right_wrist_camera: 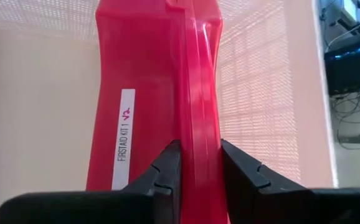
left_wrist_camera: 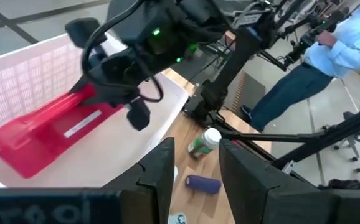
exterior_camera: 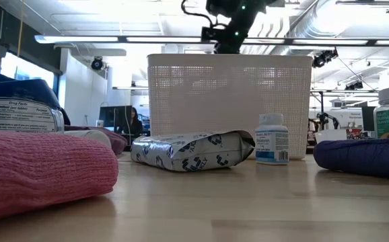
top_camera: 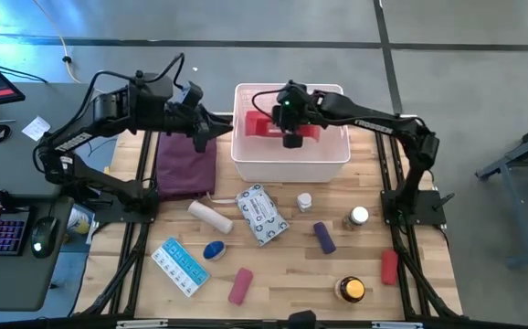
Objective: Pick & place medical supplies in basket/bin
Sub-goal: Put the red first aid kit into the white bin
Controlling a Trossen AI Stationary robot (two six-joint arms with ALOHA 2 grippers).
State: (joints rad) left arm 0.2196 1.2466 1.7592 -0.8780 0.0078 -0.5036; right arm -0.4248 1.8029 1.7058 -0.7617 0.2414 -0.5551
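Note:
The red first-aid case (top_camera: 266, 124) lies inside the white slotted bin (top_camera: 330, 155) at the table's far middle. It also shows in the left wrist view (left_wrist_camera: 46, 134). My right gripper (top_camera: 291, 139) reaches into the bin from the right and is shut on the case. My left gripper (left_wrist_camera: 197, 174) is open and empty. It hovers just left of the bin, above the maroon pouch (top_camera: 186, 166). In the low view the bin (exterior_camera: 228, 101) hides the case, and the right arm (exterior_camera: 229, 30) shows above the rim. My right gripper pinches the case's raised red edge ridge (right_wrist_camera: 200, 134) between its two fingers (right_wrist_camera: 167, 171). The fingers lie along the ridge, one on each side. They come from above, slanting down into the bin. The case stretches away from the fingers; whether its far end rests on the bin floor does not show.
On the wood in front of the bin lie a beige roll (top_camera: 211, 217), a wipes packet (top_camera: 262, 214), a blue-white box (top_camera: 180, 265), a pink roll (top_camera: 240, 285), a purple roll (top_camera: 324, 238), small bottles (top_camera: 305, 201), an amber jar (top_camera: 352, 290) and a red roll (top_camera: 389, 265). A person (left_wrist_camera: 311, 68) stands beyond the table.

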